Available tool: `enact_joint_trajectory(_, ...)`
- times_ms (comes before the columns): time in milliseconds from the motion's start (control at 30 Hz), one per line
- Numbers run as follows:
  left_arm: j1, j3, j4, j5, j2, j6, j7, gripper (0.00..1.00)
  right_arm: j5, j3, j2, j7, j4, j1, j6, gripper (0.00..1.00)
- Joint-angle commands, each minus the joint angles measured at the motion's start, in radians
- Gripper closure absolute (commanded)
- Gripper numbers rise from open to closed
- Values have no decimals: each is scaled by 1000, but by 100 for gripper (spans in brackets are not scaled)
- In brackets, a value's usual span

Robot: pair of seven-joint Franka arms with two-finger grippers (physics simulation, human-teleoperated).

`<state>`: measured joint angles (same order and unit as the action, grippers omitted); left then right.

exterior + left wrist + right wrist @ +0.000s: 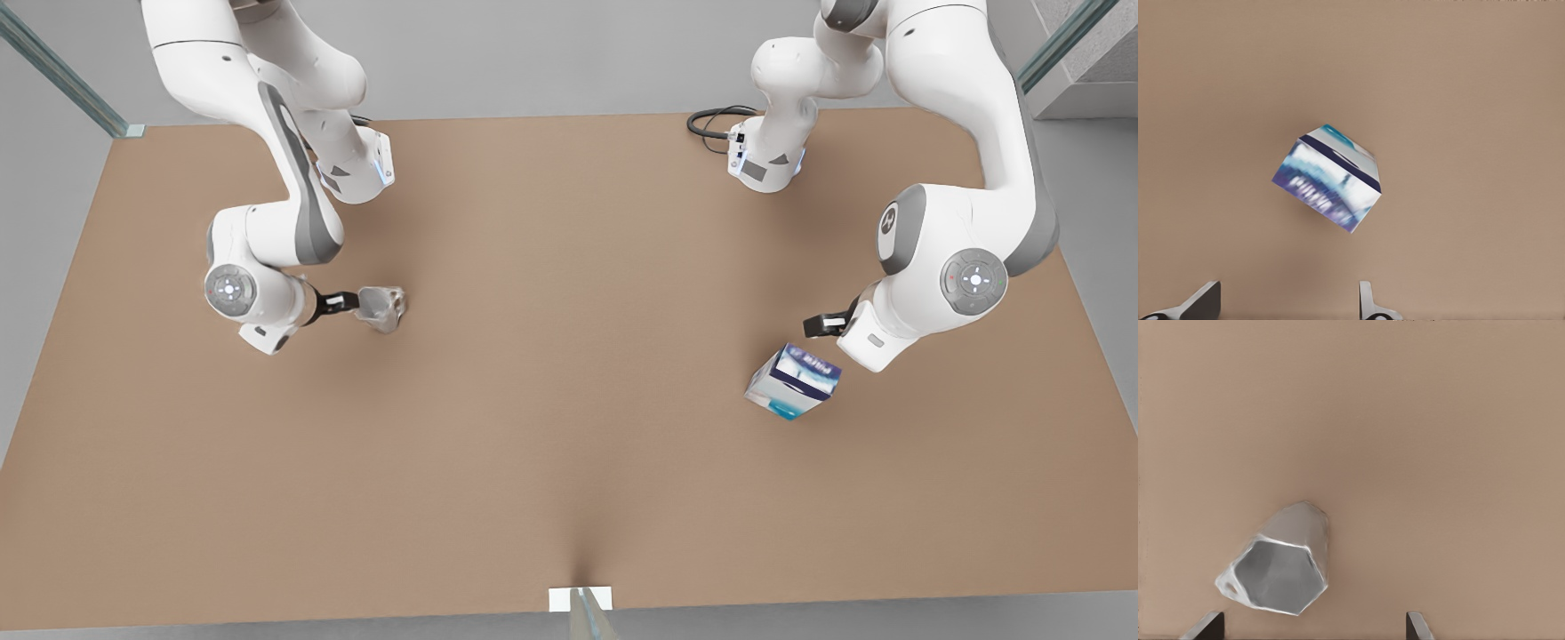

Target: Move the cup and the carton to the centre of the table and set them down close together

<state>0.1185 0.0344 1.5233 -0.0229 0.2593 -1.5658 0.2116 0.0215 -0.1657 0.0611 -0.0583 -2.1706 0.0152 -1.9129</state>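
On the front view's left, the pale grey faceted cup rests on the tan table. My right gripper is right beside it, reaching in from the left. In the right wrist view the cup turns its open mouth to the camera, just ahead of the open right gripper. The white and navy carton stands on the front view's right, turned cornerwise. My left gripper hovers just behind it, apart from it. The left wrist view has the carton ahead of the open left gripper.
A black cable loops at the table's far edge beside one arm's base. A small white marker sits at the middle of the near edge. Bare tabletop spreads between cup and carton.
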Motion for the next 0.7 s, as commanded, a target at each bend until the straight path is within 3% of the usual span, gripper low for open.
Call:
enact_joint_trajectory(0, 0, 1, 0, 0, 0, 1, 0, 0, 0, 0, 0, 0, 0, 23, 0, 0)
enact_joint_trajectory(500, -2, 1, 20, 0, -14, -2, 0, 0, -2, 0, 45, -3, -159, 23, -230, 0)
enact_joint_trajectory(667, 0, 1, 64, 6, -37, -88, 64, 0, -2, 0, 37, -3, -207, 25, -290, 0)
